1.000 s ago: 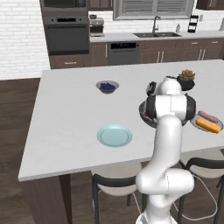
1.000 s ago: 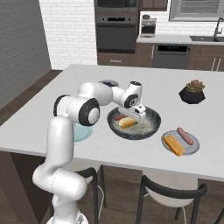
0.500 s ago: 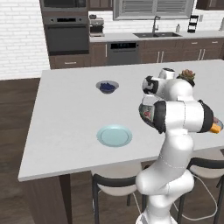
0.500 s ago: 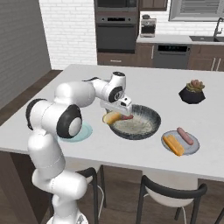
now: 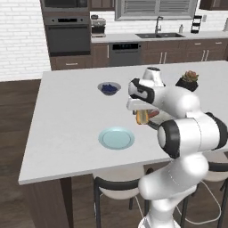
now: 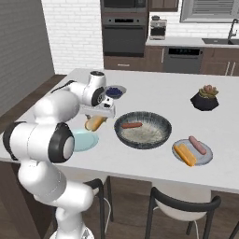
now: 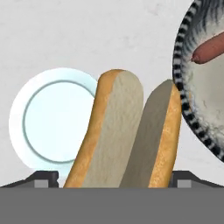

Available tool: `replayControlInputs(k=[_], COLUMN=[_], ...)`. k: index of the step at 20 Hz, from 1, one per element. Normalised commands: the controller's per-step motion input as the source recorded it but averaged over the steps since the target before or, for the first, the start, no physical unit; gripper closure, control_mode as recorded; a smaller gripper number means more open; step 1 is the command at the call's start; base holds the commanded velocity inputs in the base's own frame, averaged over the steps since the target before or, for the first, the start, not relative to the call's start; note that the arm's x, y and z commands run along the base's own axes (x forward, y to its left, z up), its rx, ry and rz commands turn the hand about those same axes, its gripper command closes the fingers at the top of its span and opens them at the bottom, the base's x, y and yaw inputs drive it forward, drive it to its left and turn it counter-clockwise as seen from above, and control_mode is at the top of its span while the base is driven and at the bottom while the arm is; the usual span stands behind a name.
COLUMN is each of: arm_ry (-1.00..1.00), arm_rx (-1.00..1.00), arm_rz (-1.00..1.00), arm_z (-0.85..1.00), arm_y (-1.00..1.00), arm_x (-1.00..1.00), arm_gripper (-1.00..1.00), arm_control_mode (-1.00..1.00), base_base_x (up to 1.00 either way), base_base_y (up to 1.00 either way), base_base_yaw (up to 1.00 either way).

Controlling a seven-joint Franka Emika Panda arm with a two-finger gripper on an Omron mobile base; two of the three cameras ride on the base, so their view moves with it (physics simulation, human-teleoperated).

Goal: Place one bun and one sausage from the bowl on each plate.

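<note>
Hand view: the fingers are closed on the tan bun. Carry it sideways over the blue-green plate beside it, then lower gently.

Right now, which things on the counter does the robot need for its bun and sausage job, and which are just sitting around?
For the job: the bun in the claw, the blue-green plate, the dark bowl with a sausage, the grey plate holding a bun and sausage.

Just sitting around: the small berry bowl, the potted plant.

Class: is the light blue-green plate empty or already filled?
Empty. The light blue-green plate lies bare; the gripper holds the bun above the counter beside it.
</note>
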Motion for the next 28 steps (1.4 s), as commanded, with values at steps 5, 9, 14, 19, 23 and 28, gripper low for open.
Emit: replayControlInputs(k=[5, 9, 14, 19, 23, 28], arm_ry=[0.15, 0.24, 0.06, 0.01, 0.0, 0.0], arm_rx=[0.0, 0.01, 0.0, 0.0, 0.0, 0.0], arm_rz=[0.19, 0.09, 0.08, 0.03, 0.0, 0.0], arm_z=[-0.39, -0.64, -0.3, -0.3, -0.22, -0.13], arm_y=[0.58, 0.16, 0.31, 0.28, -0.02, -0.08], arm_x=[0.03, 0.14, 0.06, 0.0, 0.02, 0.11], arm_gripper=[1.0, 1.0, 1.0, 1.0, 1.0, 1.0], arm_control_mode=[-1.0, -1.0, -1.0, -1.0, -1.0, -1.0], base_base_x=[0.0, 0.0, 0.0, 0.0, 0.0, 0.0], base_base_y=[0.0, 0.0, 0.0, 0.0, 0.0, 0.0], base_base_yaw=[0.0, 0.0, 0.0, 0.0, 0.0, 0.0])
